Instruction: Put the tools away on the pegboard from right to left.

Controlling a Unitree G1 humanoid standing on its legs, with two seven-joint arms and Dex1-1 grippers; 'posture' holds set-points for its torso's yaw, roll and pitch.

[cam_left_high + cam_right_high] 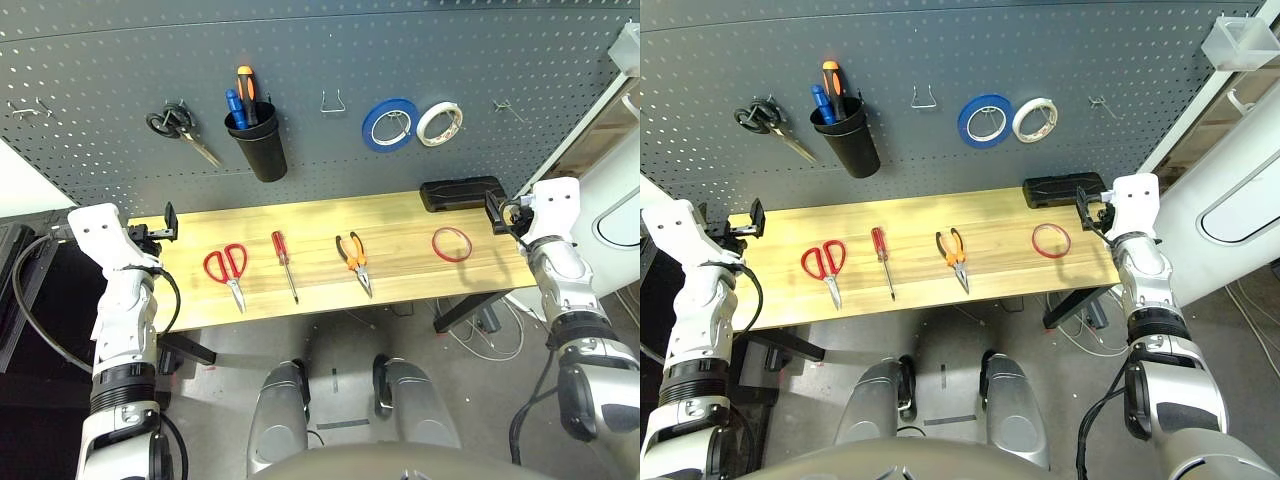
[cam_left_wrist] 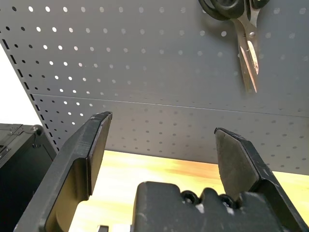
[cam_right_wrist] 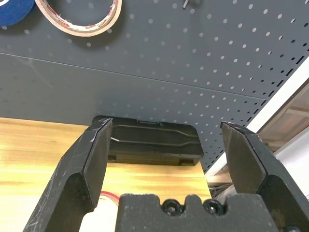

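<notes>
Four tools lie in a row on the wooden counter [image 1: 400,225] below the pegboard [image 1: 320,70]: from the robot's right to left, the red tape ring [image 1: 451,244], orange-handled pliers [image 1: 354,261], red-handled screwdriver [image 1: 284,262] and red-handled scissors [image 1: 229,270]. The left gripper [image 1: 168,224] hovers at the counter's left end, the right gripper [image 1: 493,212] at its right end beside a black case [image 1: 460,193]; both stand wide open and hold nothing. On the pegboard hang black-handled scissors [image 1: 182,130], a black cup [image 1: 258,140] holding screwdrivers, a blue tape roll [image 1: 389,124] and a white tape roll [image 1: 440,123].
</notes>
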